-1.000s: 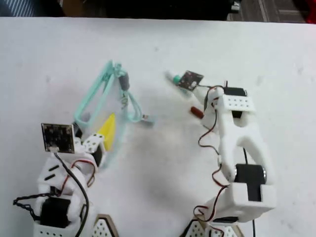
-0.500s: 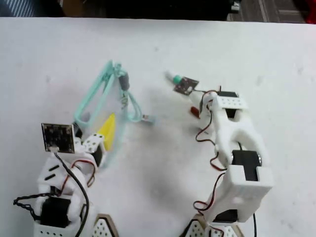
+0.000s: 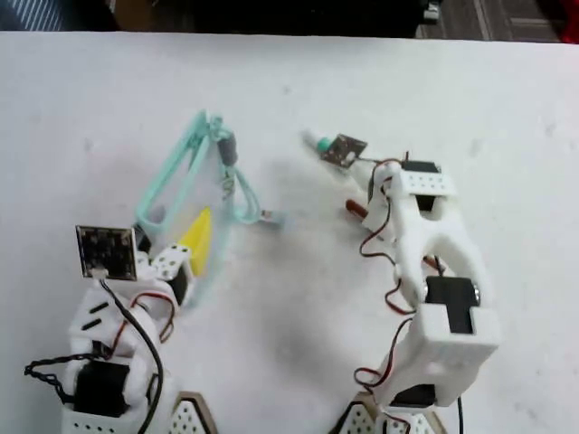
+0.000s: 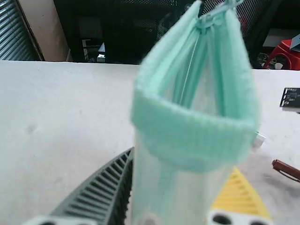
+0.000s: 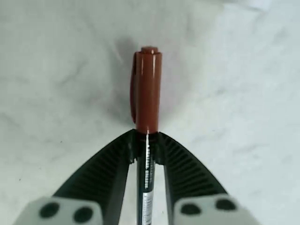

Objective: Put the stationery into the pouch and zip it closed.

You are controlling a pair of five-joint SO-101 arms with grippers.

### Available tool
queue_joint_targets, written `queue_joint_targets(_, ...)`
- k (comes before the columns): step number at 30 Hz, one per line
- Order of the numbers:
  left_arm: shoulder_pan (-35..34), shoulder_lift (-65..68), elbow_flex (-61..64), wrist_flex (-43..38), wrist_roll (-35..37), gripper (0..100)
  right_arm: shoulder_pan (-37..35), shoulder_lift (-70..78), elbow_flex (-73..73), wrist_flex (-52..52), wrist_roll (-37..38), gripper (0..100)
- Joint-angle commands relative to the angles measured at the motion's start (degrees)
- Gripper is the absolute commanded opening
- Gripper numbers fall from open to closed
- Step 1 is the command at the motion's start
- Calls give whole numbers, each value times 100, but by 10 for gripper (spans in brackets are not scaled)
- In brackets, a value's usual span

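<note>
Here we see the translucent mint-green zip pouch (image 3: 185,181) held upright by the left gripper above the white table (image 3: 109,90), its zipper undone and its mouth gaping wide in the left wrist view (image 4: 197,117). The left gripper (image 3: 174,233) sits at the pouch's near end, and its grey finger and yellow finger (image 4: 239,197) are pressed together on the pouch wall (image 4: 173,211), one on each side.

Well to the right of the pouch, in the high view, lies a brown capped pen (image 3: 357,207); it stays outside the pouch. The right gripper (image 3: 371,201) is over it, and in its wrist view we find the two black fingers clamped on the pen's barrel (image 5: 146,138), just behind the brown cap (image 5: 146,89), which sticks out ahead of the fingertips. The same pen shows beyond the pouch's side in the left wrist view (image 4: 286,168).

Also right of the pouch, and farther from the arms' bases than the pen, a small green-tipped object (image 3: 317,142) rests on the table; we cannot tell what it is.
</note>
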Motion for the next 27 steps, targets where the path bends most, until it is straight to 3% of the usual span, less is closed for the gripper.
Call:
queue_joint_targets(1,66,48,-62,-132,-18,238,66,-1042,-457,541,-44,16)
queue_joint_targets(5,13,48,-88,-132,484,241,22,-2062,-457,980,-44,16)
queue_joint_targets(10,57,48,-70,-132,308,241,-110,-3099,-448,1481,-88,16)
queue_joint_targets(15,57,48,-70,-132,299,239,-620,-4013,-492,1455,-1064,16)
queue_joint_targets(27,66,48,-62,-132,299,239,-2079,-6958,-1125,-136,-3455,16)
